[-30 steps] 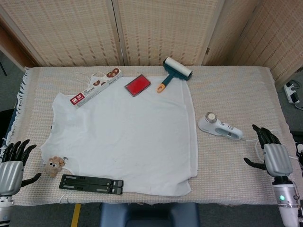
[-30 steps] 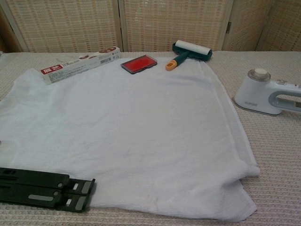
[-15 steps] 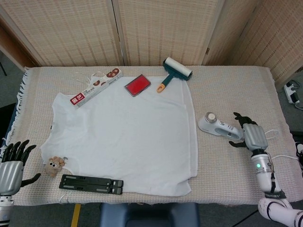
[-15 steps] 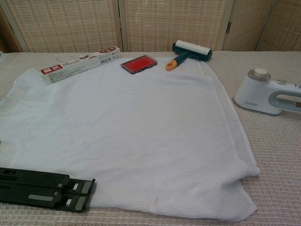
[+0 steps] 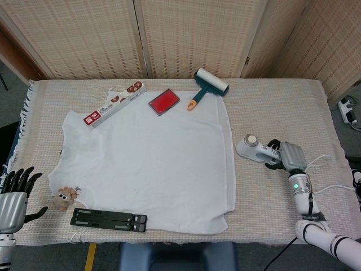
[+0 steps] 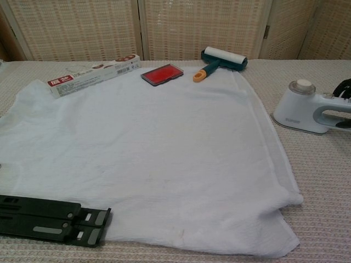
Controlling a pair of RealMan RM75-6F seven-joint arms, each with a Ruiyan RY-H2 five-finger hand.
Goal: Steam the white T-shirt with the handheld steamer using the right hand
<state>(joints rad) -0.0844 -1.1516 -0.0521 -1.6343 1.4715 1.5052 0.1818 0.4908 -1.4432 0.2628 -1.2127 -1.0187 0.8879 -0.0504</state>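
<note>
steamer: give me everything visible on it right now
The handheld steamer is white plastic with a grey loop handle and a round cap on its head end. It rests on its soleplate on the woven tablecloth, just right of the white T-shirt, not touching it. The right hand is at the handle end, fingers wrapping it; grip not confirmed.

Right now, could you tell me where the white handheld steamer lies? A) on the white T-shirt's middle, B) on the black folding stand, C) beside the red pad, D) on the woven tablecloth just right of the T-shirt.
D: the white handheld steamer lies on the bare woven tablecloth, off the white T-shirt's right edge, with the right hand at its handle.
</note>
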